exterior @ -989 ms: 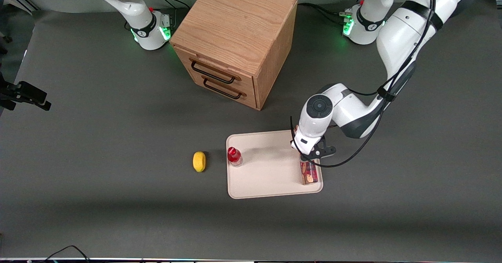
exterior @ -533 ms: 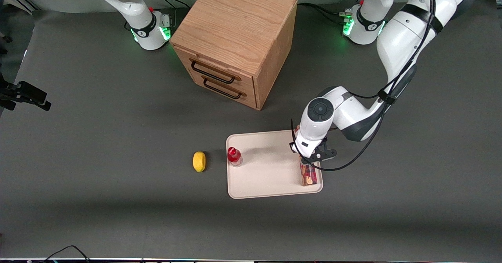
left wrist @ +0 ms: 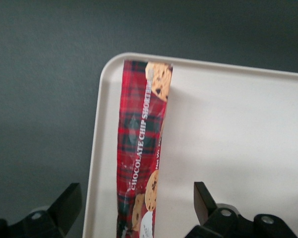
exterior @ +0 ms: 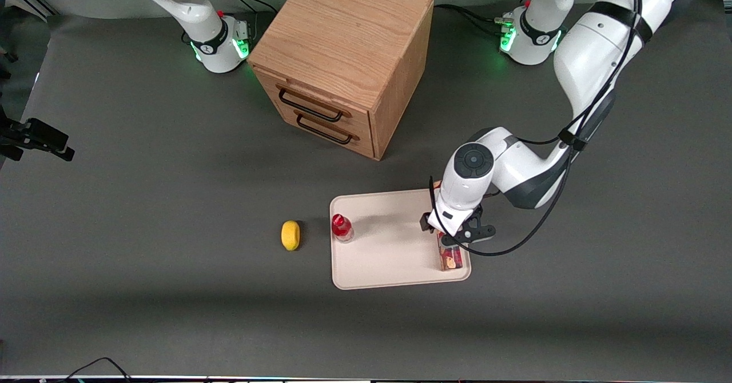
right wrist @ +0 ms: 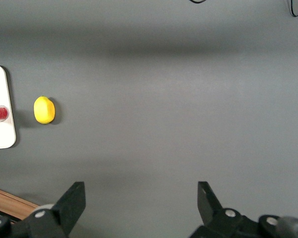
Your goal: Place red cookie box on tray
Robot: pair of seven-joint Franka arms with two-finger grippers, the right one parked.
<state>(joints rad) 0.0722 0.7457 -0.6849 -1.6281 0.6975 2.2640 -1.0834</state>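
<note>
The red cookie box lies flat on the tray, lengthwise along the tray's edge toward the working arm's end. In the front view most of the red cookie box is under the wrist, only its near end showing on the tray. My gripper hovers just above the box, open, its two black fingers wide apart on either side of the carton and not touching it. In the front view the gripper is over the tray's corner area.
A small red-capped bottle stands on the tray's edge toward the parked arm. A yellow lemon lies on the grey table beside the tray. A wooden two-drawer cabinet stands farther from the front camera.
The wrist has shifted slightly nearer the front camera along the box, covering more of it. The box itself has stayed put on the tray.
</note>
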